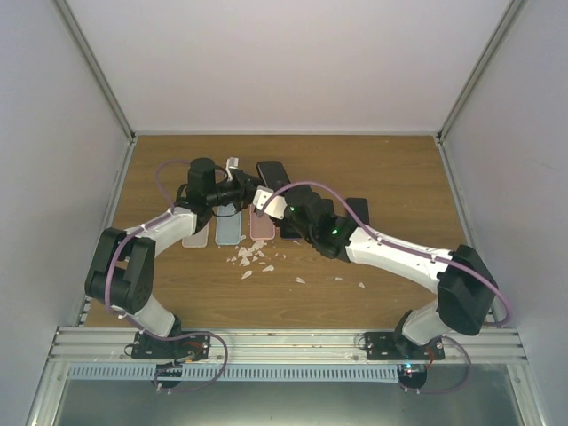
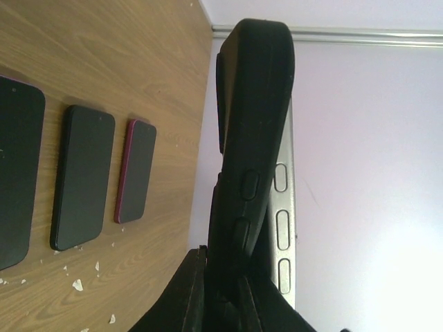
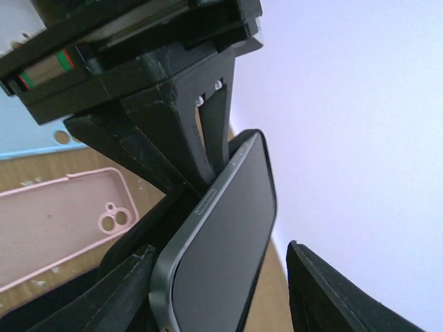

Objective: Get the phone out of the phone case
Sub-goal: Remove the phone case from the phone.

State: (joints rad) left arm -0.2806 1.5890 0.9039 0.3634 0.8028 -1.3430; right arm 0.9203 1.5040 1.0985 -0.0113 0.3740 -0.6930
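My left gripper [image 1: 238, 183] [image 2: 232, 273] is shut on the lower end of a black phone case [image 2: 250, 131] and holds it upright above the table's back middle. The phone [image 2: 282, 228], with a grey metal frame, sits partly lifted out of the case along one side. In the right wrist view the phone [image 3: 225, 242] stands between my right gripper's [image 3: 220, 280] open fingers [image 3: 325, 294], with a clear gap on the right side. The phone and case show in the top view [image 1: 271, 170], with my right gripper [image 1: 264, 201] just below them.
Empty pink [image 1: 262, 226], blue [image 1: 229, 229] and clear [image 1: 195, 236] cases lie on the table [image 1: 382, 169] under the grippers. Three bare phones [image 2: 83, 176] lie side by side to the right. White scraps [image 1: 253, 257] are scattered in front. Walls enclose the table.
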